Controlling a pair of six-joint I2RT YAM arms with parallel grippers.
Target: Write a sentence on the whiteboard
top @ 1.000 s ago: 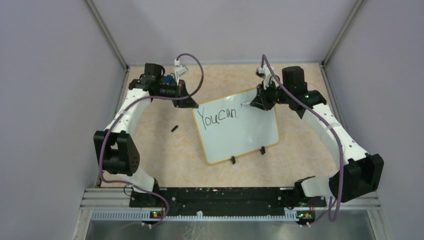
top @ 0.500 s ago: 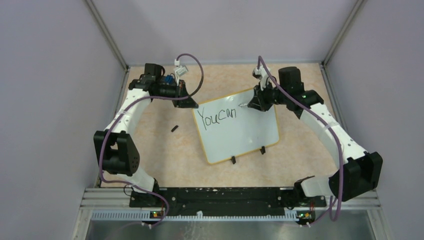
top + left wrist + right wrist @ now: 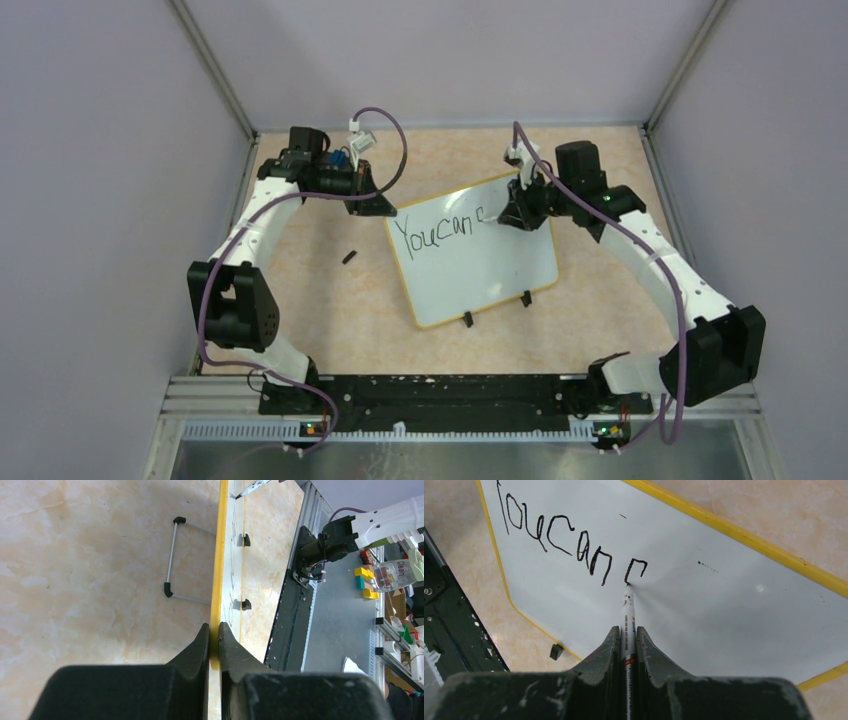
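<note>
Right wrist: right fingers (image 3: 599,667) clamp marker (image 3: 628,622) touching the sentence (image 3: 569,540); left wrist: left fingers (image 3: 194,655) pinch whiteboard (image 3: 218,580) rim.

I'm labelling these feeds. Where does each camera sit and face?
Top external: above and behind the arm bases, looking down at the table; both arms show.
Left wrist: on the left arm, looking along the left gripper, shut on the whiteboard rim.
Right wrist: looks down the right gripper and its marker onto the writing.
Shared: all show the whiteboard.
</note>
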